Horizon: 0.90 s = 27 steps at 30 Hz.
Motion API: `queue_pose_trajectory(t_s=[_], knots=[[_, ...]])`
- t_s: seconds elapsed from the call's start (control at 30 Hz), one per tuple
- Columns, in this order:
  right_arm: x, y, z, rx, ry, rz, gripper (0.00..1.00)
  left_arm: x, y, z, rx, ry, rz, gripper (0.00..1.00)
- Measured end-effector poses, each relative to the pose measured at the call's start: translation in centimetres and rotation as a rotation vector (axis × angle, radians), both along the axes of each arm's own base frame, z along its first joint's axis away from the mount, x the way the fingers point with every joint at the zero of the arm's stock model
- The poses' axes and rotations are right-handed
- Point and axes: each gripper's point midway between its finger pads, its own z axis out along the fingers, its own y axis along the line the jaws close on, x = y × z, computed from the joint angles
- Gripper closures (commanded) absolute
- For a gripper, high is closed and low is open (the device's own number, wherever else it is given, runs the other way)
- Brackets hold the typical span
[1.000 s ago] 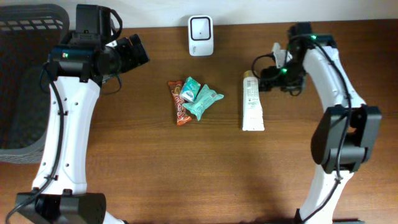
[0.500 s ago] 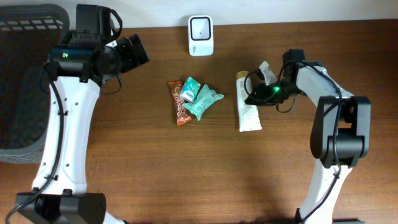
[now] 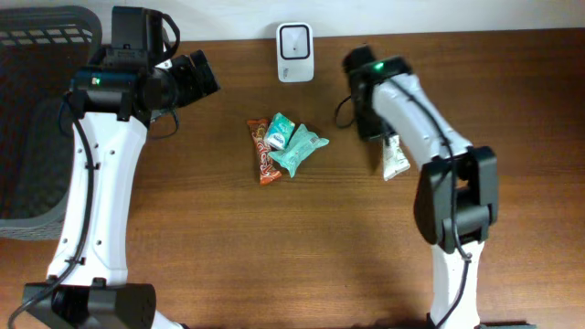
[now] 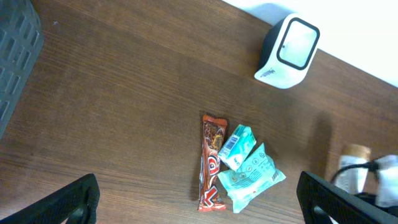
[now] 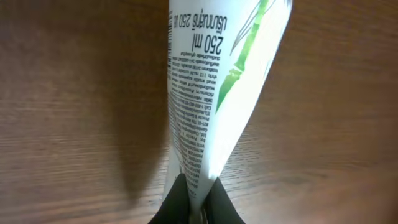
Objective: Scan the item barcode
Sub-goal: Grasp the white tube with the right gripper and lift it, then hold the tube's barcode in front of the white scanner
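My right gripper (image 3: pixel 380 133) is shut on a white tube (image 3: pixel 395 158) with green leaf print, to the right of the snack pile. In the right wrist view the tube (image 5: pixel 214 93) stands pinched near its capped end between the black fingertips (image 5: pixel 180 202), its small print facing the camera and the wood below it. The white barcode scanner (image 3: pixel 294 52) stands at the table's back edge, left of that arm. My left gripper (image 3: pixel 203 75) hangs open, high above the table at back left; its wrist view looks down on the scanner (image 4: pixel 287 51).
A red-brown chocolate bar (image 3: pixel 263 152), a small teal box (image 3: pixel 278 133) and a teal packet (image 3: pixel 300 149) lie together mid-table. A dark mesh basket (image 3: pixel 27 119) stands at the left edge. The tube's cap (image 4: pixel 356 152) shows at the left wrist view's right edge.
The right gripper closed on the tube and took it off the table. That arm swung left toward the scanner, and the tube moved slightly right. The left arm stayed still.
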Motion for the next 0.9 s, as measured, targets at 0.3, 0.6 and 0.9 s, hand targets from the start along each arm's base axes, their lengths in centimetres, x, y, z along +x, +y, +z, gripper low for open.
queue_pose_trajectory(t_s=[0.3, 0.6, 0.9], knots=[[-1.9, 5.9, -3.6, 0.067, -0.003, 0.057, 0.47, 0.0, 0.0, 0.0, 0.0, 0.0, 0.0, 0.01], [1.3, 5.0, 6.1, 0.373, -0.018, 0.018, 0.08, 0.0, 0.0, 0.0, 0.0, 0.0, 0.0, 0.01], [-0.6, 3.1, -1.4, 0.565, 0.131, 0.038, 0.36, 0.0, 0.0, 0.0, 0.0, 0.0, 0.0, 0.01]])
